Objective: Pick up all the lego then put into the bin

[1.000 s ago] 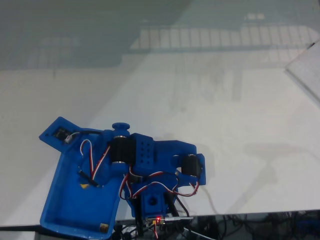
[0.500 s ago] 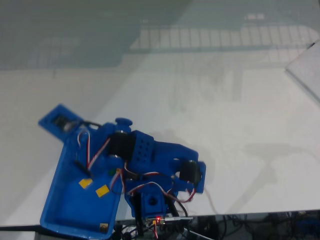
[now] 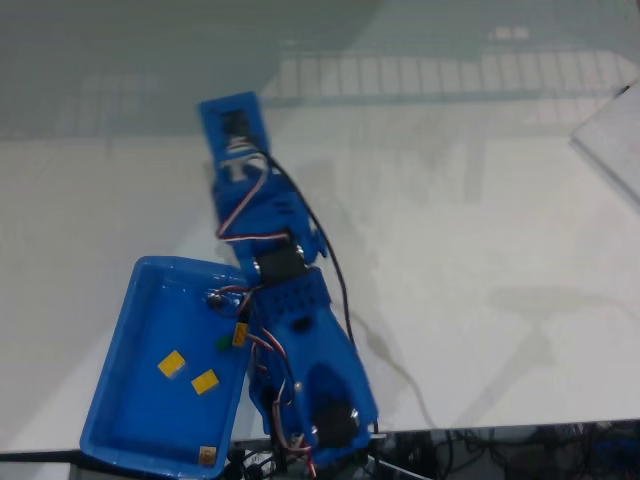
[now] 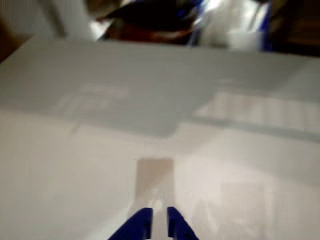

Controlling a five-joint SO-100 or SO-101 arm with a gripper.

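Gripper: in the wrist view my gripper is showing its two blue fingertips at the bottom edge, a narrow gap between them, nothing gripped; they are hanging over bare white table.
Arm: in the fixed view my arm is stretching from the table's near edge toward the far side, its far end well beyond the bin; I cannot tell the fingers apart there.
Bin: the blue bin is sitting at the table's near-left corner, just beside my arm's base.
Lego: two yellow bricks are lying side by side near the bin's middle; a green brick is lying by its right wall, under my wires.
Black brick: I cannot make it out.
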